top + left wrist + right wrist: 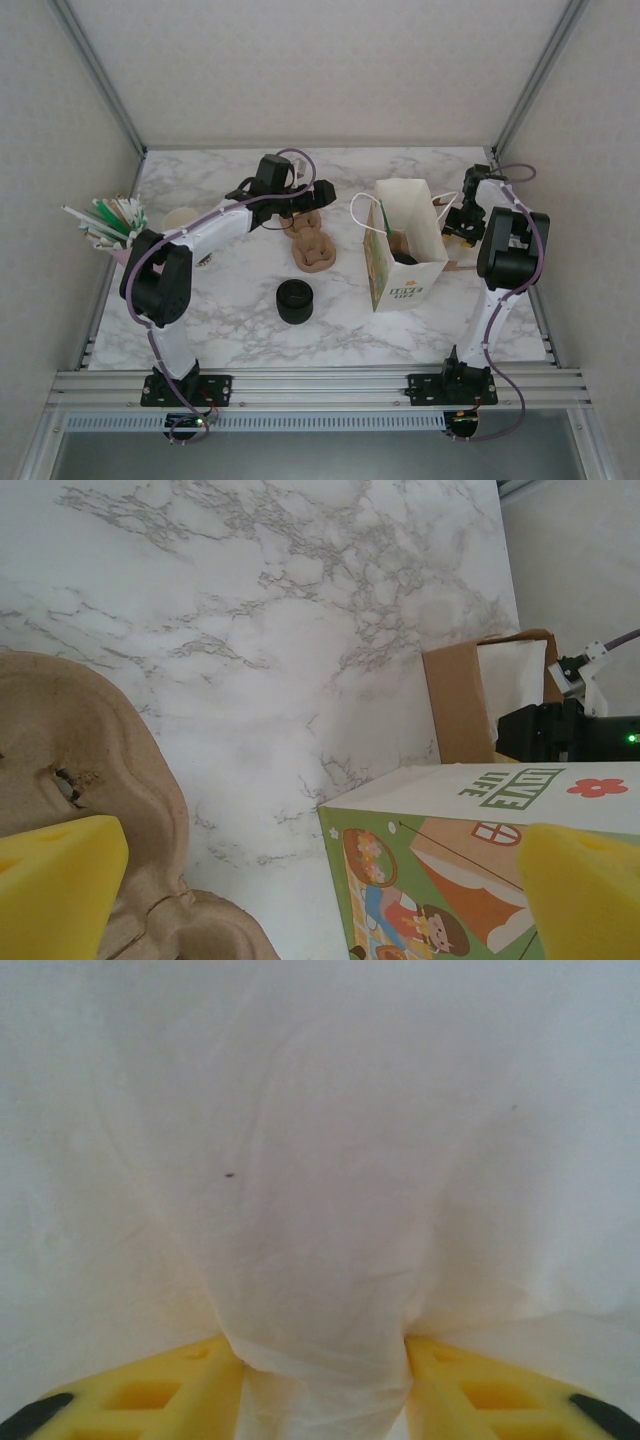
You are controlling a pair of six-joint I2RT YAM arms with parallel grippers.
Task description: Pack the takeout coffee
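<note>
Right hand (325, 1400) closing on fold of white tissue in open cardboard box beside printed paper bag (398, 285). Left hand (320, 880) wide apart above edge of brown pulp cup carrier (90, 740); bare marble bench (300, 630) between carrier, bag edge.

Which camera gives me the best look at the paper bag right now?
Top external: the whole bag shows, upright, top open. Left wrist catches its printed side. Right wrist sees white tissue from the cardboard box beside it, between the tips of the right pincer.

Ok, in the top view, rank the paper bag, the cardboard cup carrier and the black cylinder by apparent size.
1. paper bag, clearly largest.
2. cardboard cup carrier, far end partly covered.
3. black cylinder, smallest, though not far behind the carrier.
</note>
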